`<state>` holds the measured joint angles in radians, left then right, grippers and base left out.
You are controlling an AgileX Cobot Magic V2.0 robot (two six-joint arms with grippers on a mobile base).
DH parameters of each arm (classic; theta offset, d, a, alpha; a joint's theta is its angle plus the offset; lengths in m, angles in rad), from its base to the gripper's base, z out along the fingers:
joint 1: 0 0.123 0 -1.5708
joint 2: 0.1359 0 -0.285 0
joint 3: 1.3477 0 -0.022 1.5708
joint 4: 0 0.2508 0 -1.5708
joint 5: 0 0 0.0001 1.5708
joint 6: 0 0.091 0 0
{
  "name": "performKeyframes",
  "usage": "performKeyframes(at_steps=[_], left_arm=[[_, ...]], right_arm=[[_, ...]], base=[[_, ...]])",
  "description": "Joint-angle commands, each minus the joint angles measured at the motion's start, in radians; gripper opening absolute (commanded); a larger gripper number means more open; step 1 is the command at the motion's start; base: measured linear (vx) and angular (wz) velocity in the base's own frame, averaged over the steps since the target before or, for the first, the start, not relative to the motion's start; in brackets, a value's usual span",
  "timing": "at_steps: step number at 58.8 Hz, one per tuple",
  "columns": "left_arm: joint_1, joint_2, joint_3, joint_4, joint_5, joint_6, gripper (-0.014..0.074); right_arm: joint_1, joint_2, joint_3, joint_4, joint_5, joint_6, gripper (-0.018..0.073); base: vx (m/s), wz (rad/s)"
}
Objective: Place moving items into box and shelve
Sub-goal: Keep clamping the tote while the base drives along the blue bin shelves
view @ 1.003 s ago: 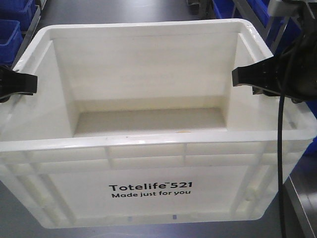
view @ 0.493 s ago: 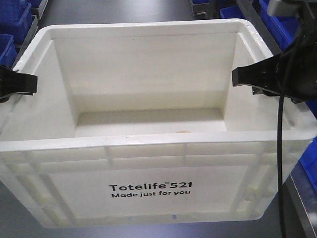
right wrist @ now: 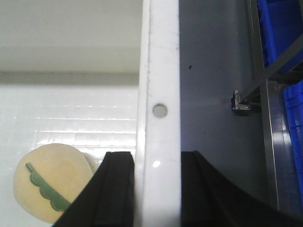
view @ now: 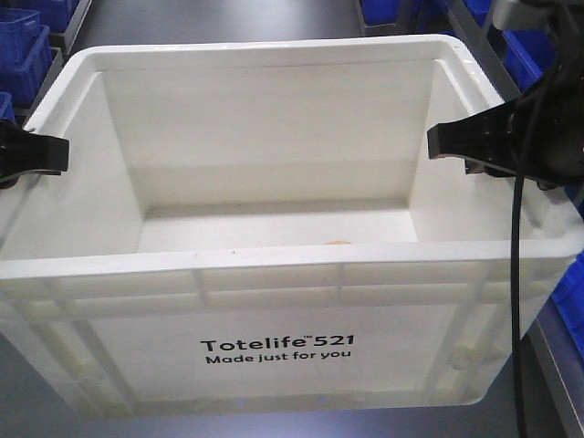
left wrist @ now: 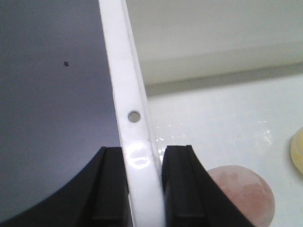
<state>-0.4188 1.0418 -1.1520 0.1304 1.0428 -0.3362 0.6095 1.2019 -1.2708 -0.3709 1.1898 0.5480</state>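
Inside the box (view: 274, 266), most of the floor is being hidden from the front view by the near wall, and only a sliver of one tan item (view: 338, 243) is showing above that wall's rim. In the left wrist view a pinkish ball (left wrist: 248, 194) is being half covered by the inner finger (left wrist: 177, 189), while a yellow item (left wrist: 298, 151) is being cut off by the picture's right edge. In the right wrist view a pale yellow ball with a green scalloped stripe (right wrist: 49, 189) is being partly covered by a finger (right wrist: 118, 189), and something pale behind it cannot be made out.

The box's left side rim is being clamped by the left hand (left wrist: 144, 151), one finger inside the wall and one outside. The right side rim is being gripped in the same way by the right hand (right wrist: 157, 156). Both hands are closed tight on the plastic. A black cable (view: 516, 301) is hanging down past the box's right corner.

"Totelife 521" and "Made just for you" are being shown in black print on the front wall. Blue bins (view: 23, 50) and a metal rail (right wrist: 262, 94) are being cropped at the edges.
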Motion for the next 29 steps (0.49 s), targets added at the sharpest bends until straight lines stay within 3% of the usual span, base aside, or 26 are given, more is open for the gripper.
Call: performKeyframes(at_steps=[1,29], left_arm=[[-0.004,-0.032,-0.041,0.024,-0.118,0.015,0.0140],[-0.004,-0.032,-0.041,0.024,-0.118,0.015,0.0140]], right_arm=[[-0.001,-0.033,-0.039,-0.092,-0.100,-0.013,0.0110],[-0.001,-0.033,-0.039,-0.092,-0.100,-0.013,0.0110]], base=[[0.38,0.00],[0.37,-0.02]])
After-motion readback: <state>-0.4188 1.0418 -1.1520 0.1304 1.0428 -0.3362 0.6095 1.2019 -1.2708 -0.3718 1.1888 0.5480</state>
